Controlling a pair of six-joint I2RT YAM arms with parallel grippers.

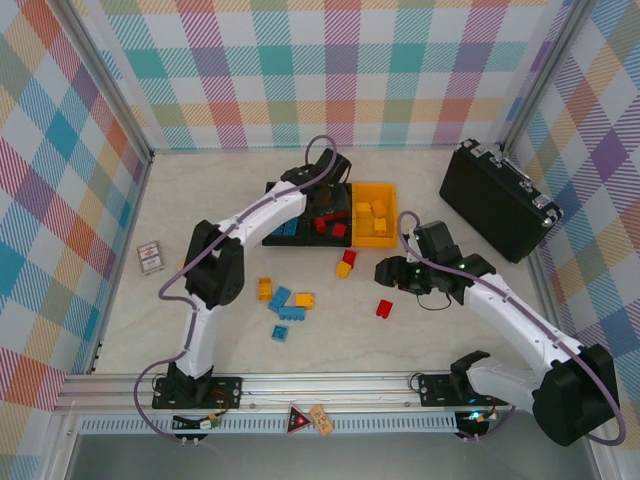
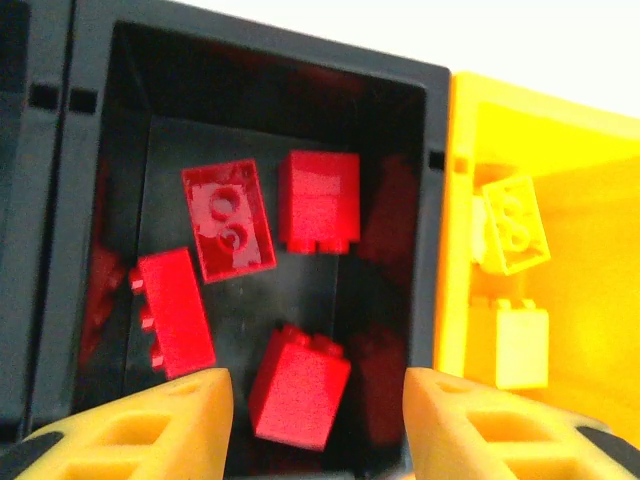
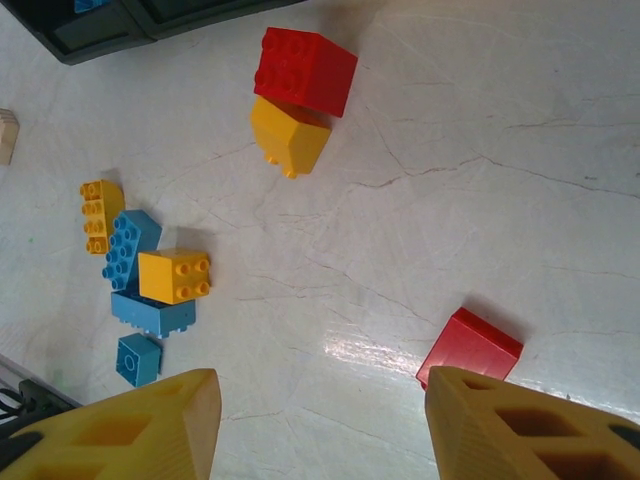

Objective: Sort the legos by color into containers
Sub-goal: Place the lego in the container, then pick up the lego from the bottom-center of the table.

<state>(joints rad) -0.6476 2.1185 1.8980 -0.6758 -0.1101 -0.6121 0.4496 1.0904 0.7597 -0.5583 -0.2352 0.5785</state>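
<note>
Legos are partly binned, partly loose on the table (image 1: 330, 355). Containers (image 1: 283, 242) are joined in a row under and to either side of the left claw (image 2: 315, 400). That claw hangs over the middle black bin (image 2: 250, 85), fingers partly open, nothing held. Four red bricks (image 2: 318, 200) lie in the bin below it, one sitting between the fingertips in the wrist view. Yellow bin (image 2: 590, 200) touches that bin on the claw's right, and three yellow bricks (image 2: 512, 225) show inside along its near wall. Top view has blue bricks (image 1: 290, 229) in the black bin on the claw's other side. Right claw (image 3: 320, 400) hovers above bare table, partly open, empty. Lone red brick (image 3: 470, 348) lies just off the tip of the finger on the right of the wrist view, not touching it. Farther ahead of this claw, a second red brick (image 3: 305, 70) and a yellow brick (image 3: 288, 135) touch each other. Off toward the other finger's side is a cluster of two yellow-orange bricks (image 3: 175, 275) and three blue ones (image 3: 128, 250), bunched close. Black hard case (image 1: 495, 200) with metal latches stands well beyond the right claw. Small card (image 1: 150, 257) lies well apart from the left claw; its red print is too small to read.
</note>
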